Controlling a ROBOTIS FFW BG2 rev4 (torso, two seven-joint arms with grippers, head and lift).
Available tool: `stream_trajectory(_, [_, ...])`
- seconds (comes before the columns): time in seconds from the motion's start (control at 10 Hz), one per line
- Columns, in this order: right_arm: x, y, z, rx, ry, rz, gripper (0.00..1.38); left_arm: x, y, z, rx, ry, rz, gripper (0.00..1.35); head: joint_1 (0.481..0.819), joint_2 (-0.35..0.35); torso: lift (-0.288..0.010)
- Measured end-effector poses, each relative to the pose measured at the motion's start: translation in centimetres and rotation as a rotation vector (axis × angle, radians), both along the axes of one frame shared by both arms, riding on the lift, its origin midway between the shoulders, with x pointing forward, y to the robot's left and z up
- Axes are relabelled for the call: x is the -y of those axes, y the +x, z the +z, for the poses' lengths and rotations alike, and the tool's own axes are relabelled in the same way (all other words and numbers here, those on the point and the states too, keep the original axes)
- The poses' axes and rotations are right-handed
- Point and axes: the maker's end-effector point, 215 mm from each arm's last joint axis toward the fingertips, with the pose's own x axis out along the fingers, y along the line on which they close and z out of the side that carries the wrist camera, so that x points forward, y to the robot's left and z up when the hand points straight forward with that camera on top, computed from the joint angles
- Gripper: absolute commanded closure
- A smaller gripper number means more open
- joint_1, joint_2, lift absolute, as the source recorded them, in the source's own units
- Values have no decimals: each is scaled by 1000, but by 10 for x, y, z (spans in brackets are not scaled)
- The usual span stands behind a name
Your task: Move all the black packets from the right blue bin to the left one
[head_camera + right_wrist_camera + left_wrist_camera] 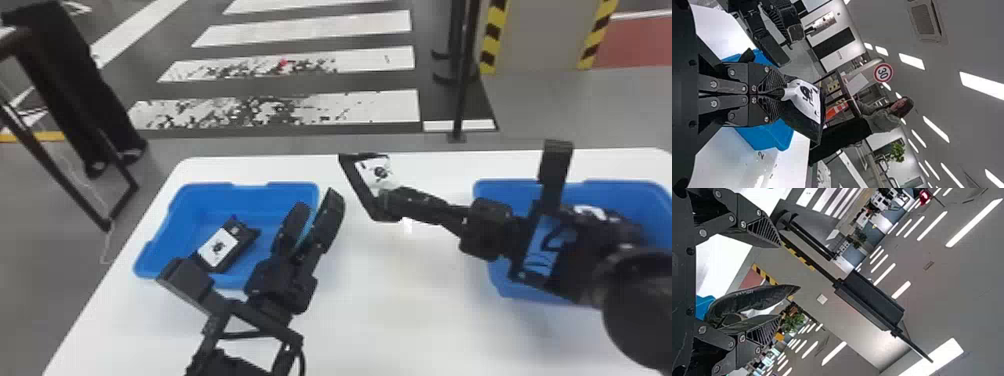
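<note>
Packet [376, 172] pinched over white surface [400, 310]

Right end effector [392, 201] is seen in the head view above the stretch of surface between the two bins, with the packet gripped and its white label turned up. In the right wrist view, the two fingers [774, 105] of the right end effector [777, 92] are brought together on one end of the packet, and the rest of it juts out beyond their tips.

Left end effector [316, 199] is seen at the right end of the left blue bin [200, 188], overlapping its rim in the head view. In the left wrist view, its fingers are spread well apart; a dark form appears close to one of them, but whether the two touch cannot be told.

Inside the left bin, a second black packet [218, 247] is laid slantwise, white label up, partly covered by the left arm. The right blue bin [505, 186] is placed well apart on the same surface, much of its inside hidden behind the right arm.
</note>
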Motion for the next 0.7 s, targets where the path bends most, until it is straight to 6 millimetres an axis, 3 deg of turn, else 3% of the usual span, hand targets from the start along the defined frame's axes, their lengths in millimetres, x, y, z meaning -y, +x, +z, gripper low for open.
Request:
stream_trajectory(0.5, [-55, -43, -12, -65, 56, 129, 1194, -2, 2, 2, 8, 23, 0, 467, 695, 280, -168])
stream_trajectory(0.6, [-59, -46, -13, -66, 58, 139, 1194, -1, 2, 0, 3, 26, -4, 682, 695, 285, -168])
stream_trajectory(0.7, [-59, -44, -10, -61, 61, 138, 1194, 3, 1, -4, -10, 28, -16, 1016, 695, 283, -168])
